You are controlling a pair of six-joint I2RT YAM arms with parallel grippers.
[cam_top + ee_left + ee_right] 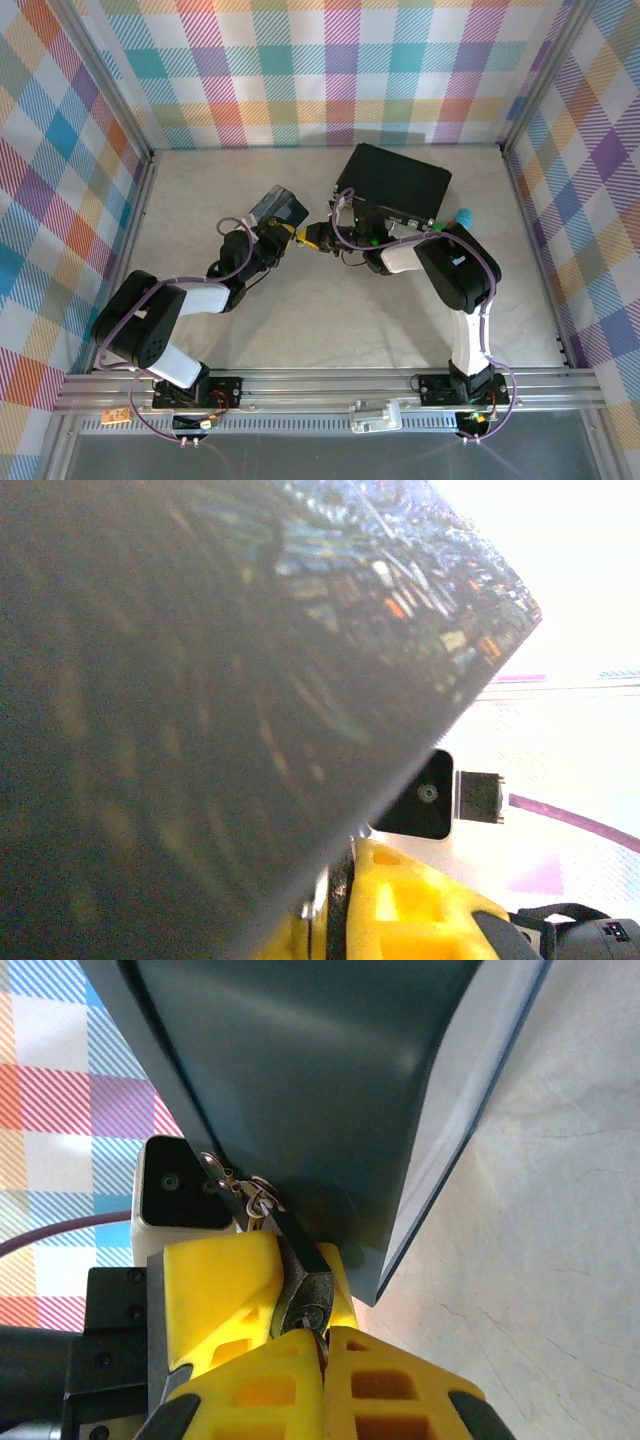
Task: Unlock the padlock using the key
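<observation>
Right wrist, right fingers [390, 1385] pinched on key [300, 1282] (under tin [300, 1080])

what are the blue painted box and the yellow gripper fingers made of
Blue painted box: probably thin metal, glossy printed finish, crisp straight edge; coated card possible. Yellow gripper fingers: looks like plastic, matte uniform colour, moulded or printed hollow pockets.
</observation>
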